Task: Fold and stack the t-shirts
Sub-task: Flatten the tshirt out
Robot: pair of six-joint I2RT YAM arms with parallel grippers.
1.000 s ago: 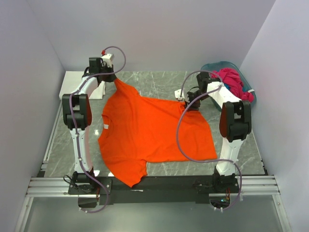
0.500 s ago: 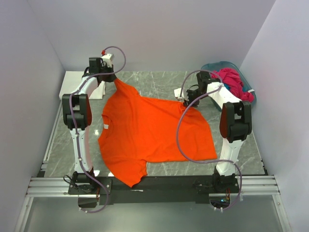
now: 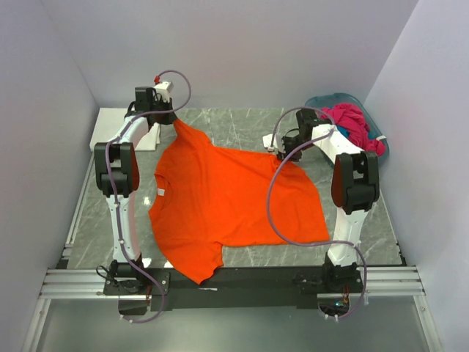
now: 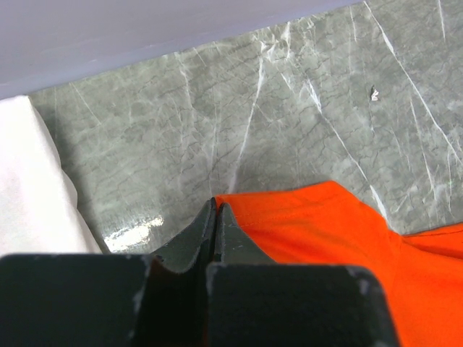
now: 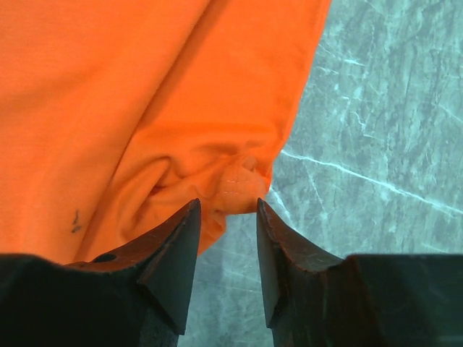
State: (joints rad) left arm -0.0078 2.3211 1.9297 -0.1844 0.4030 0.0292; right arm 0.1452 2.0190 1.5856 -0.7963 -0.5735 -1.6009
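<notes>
A bright orange t-shirt lies spread on the grey marbled table. My left gripper is shut on the shirt's far left corner, which is pulled into a point toward the back. My right gripper is open at the shirt's far right corner; in the right wrist view the bunched hem sits between my open fingertips. A magenta shirt lies heaped in the teal basket at the back right.
A folded white cloth lies at the back left, also in the left wrist view. Grey walls close in the table on three sides. A black rail runs along the near edge.
My right gripper has moved slightly toward the far left, still at the shirt's corner. The left arm and the shirt's left side have not moved.
</notes>
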